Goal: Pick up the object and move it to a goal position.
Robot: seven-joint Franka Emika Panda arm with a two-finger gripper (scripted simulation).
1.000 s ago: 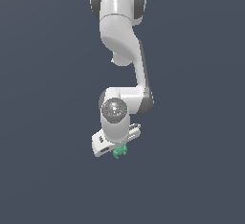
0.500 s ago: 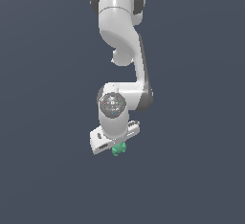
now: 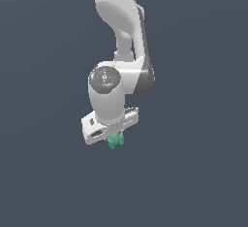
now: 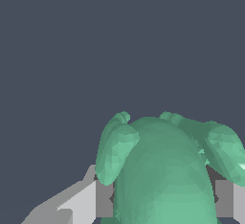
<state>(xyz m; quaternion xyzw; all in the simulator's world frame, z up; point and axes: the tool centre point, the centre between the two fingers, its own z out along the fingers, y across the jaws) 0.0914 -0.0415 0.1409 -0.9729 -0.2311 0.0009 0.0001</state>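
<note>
The white arm [image 3: 121, 51] hangs down against a plain dark grey-blue backdrop, with nothing else near it in either view. At its lower end the claw [image 3: 115, 139] is closed on the object [image 3: 115, 140], a small teal-green lumpy figure that pokes out just below the white hand. The exterior view shows the lower part of the arm but hides the fingers. The wrist view shows the object [image 4: 165, 170] up close, its rounded knobs spreading out, pinched between grey fingers [image 4: 104, 198] touching each side.
</note>
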